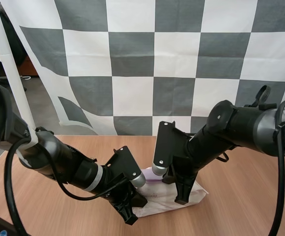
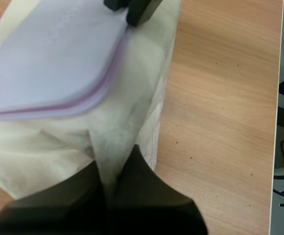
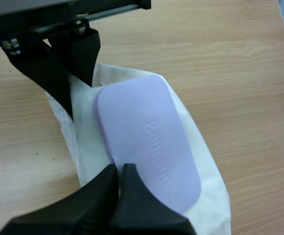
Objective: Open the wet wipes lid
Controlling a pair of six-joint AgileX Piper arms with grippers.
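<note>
The pack (image 2: pixel 132 122) is clamped in the fingers (image 2: pixel 152 196) of the left gripper (image 2: pixel 113 171); the lid (image 3: pixel 147 137), just below the right gripper (image 3: pixel 120 170), is not yet lifted.

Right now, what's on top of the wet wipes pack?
A purple lid lies on the wet wipes pack, the right gripper shut empty just above its edge. Whatever is beneath the lid is covered.

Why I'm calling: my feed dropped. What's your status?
Left gripper shut on pack end. Right gripper shut empty just above lid edge. Lid looks closed. Nothing in the way.
</note>
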